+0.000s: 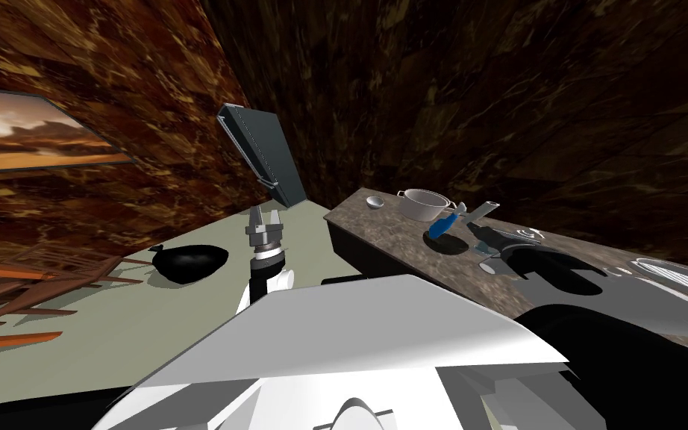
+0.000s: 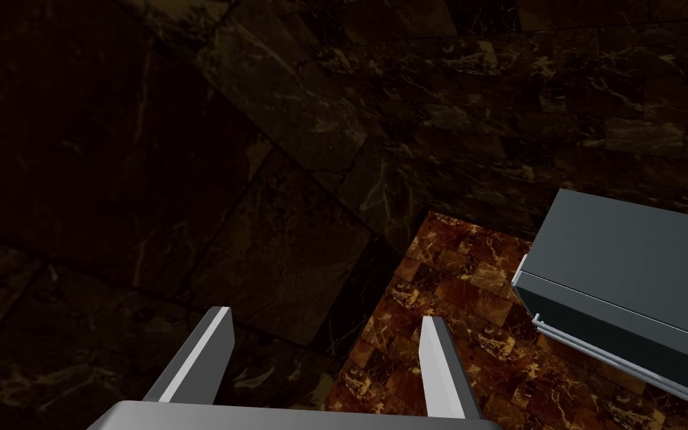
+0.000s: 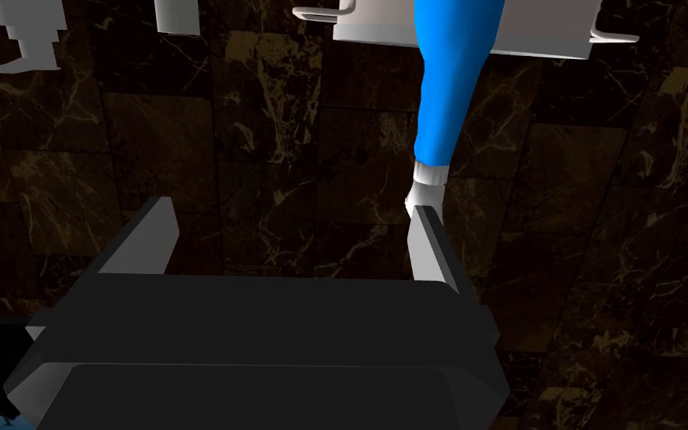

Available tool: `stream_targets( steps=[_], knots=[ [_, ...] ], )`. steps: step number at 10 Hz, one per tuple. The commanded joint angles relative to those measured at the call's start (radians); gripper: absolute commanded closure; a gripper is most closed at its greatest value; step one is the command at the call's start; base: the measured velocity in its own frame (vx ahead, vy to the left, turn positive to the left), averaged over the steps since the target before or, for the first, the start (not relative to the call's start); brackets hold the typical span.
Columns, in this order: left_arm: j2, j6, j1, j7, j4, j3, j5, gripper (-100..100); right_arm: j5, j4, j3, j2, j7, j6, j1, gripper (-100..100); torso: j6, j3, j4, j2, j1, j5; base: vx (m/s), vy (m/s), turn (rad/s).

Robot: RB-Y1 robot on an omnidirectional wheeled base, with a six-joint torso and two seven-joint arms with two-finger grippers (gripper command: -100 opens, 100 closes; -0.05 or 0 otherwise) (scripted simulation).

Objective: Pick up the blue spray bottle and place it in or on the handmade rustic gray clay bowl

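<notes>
Counter (image 1: 395, 246) carries pot (image 1: 424, 203). Blue spray bottle (image 3: 451, 97) just beside pot, white neck at one fingertip (image 3: 426, 239) of R gripper (image 3: 290, 213); fingers spread, holding nothing. Small grey bowl (image 1: 374, 201) near pot's other side. L gripper (image 2: 326, 319) well apart from pot, fingers spread, empty.

Veined stone counter (image 1: 402, 250), smooth blue spray bottle (image 1: 443, 222), pale matt pot (image 1: 423, 204), marbled walls (image 1: 484, 89).

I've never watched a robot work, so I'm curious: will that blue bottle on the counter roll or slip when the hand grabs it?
Probably not apt to roll: the blue bottle seems to stand upright on the counter, though its body is round and tapering. Its smooth sides may still slip between the thin open fingers of the right hand.
</notes>
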Motion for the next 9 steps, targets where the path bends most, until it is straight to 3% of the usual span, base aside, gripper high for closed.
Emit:
stream_targets(
  steps=[1, 4, 5, 6, 9],
  knots=[
    [0.000, 0.000, 0.000, 0.000, 0.000, 0.000, 0.000, 0, -0.021, -0.029, -0.023, -0.011, -0.007, 0.026, 0.019, -100, 0.000, 0.000, 0.000, 0.000, 0.000, 0.000, 0.001, -0.032, -0.003],
    [0.000, 0.000, 0.000, 0.000, 0.000, 0.000, 0.000, 0, -0.075, -0.100, -0.080, -0.044, -0.023, 0.086, 0.064, -100, 0.000, 0.000, 0.000, 0.000, 0.000, 0.000, 0.004, -0.033, -0.008],
    [0.000, 0.000, 0.000, 0.000, 0.000, 0.000, 0.000, 0, -0.064, -0.092, -0.070, -0.036, -0.020, 0.075, 0.058, -100, 0.000, 0.000, 0.000, 0.000, 0.000, 0.000, 0.002, -0.011, 0.001],
    [0.000, 0.000, 0.000, 0.000, 0.000, 0.000, 0.000, 0, -0.066, -0.094, -0.072, -0.037, -0.021, 0.079, 0.059, 0, 0.000, 0.000, 0.000, 0.000, 0.001, 0.000, 0.000, 0.000, 0.000],
    [0.000, 0.000, 0.000, 0.000, 0.000, 0.000, 0.000, 0, -0.066, -0.094, -0.071, -0.037, -0.021, 0.079, 0.059, 0, 0.000, 0.000, 0.000, 0.000, 0.002, 0.000, 0.000, 0.000, 0.000]
  ],
)
